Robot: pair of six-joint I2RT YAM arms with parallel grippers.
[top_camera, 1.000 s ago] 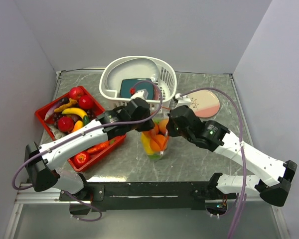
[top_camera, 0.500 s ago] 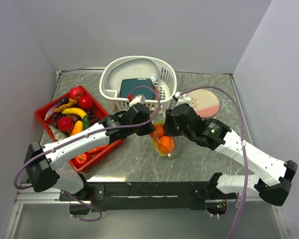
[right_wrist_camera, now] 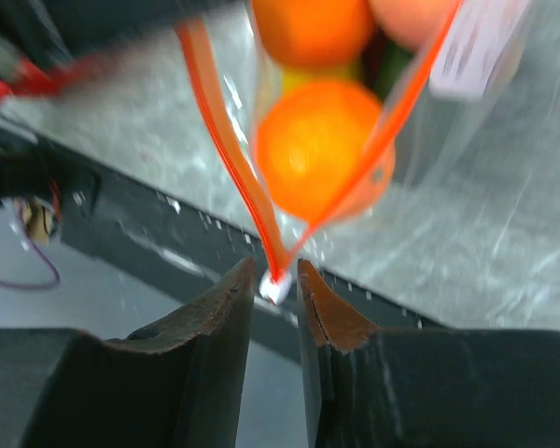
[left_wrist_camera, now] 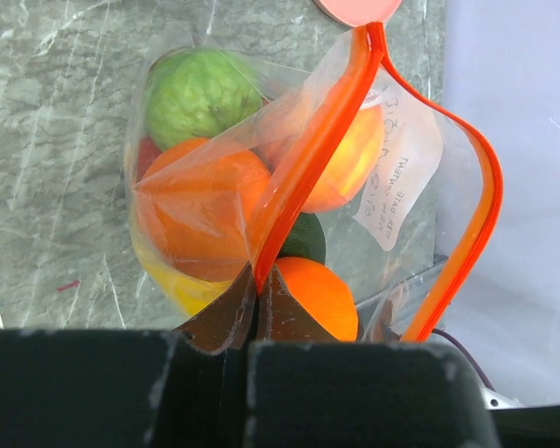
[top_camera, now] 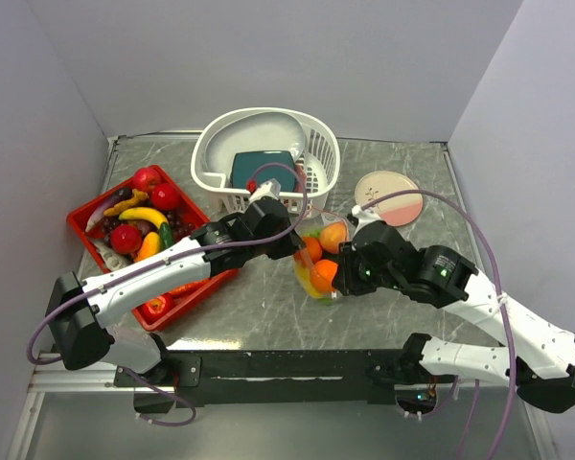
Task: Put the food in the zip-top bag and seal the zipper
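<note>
- Top view: the zip-top bag (top_camera: 318,266), packed with oranges (top_camera: 324,275), sits mid-table between both arms. A banana (top_camera: 144,216) and apples (top_camera: 146,178) lie in the red tray (top_camera: 77,222), but loading looks finished.
- Left wrist: the left gripper (left_wrist_camera: 259,303) is clenched on the zipper (left_wrist_camera: 308,168), with the bag's mouth gaping and unsealed.
- Right wrist: the right gripper (right_wrist_camera: 275,275) brackets the zipper's end corner, jaws slightly apart and not pinching.

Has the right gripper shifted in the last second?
Yes. The right gripper has pulled toward the near table edge, away from the pink plate.
</note>
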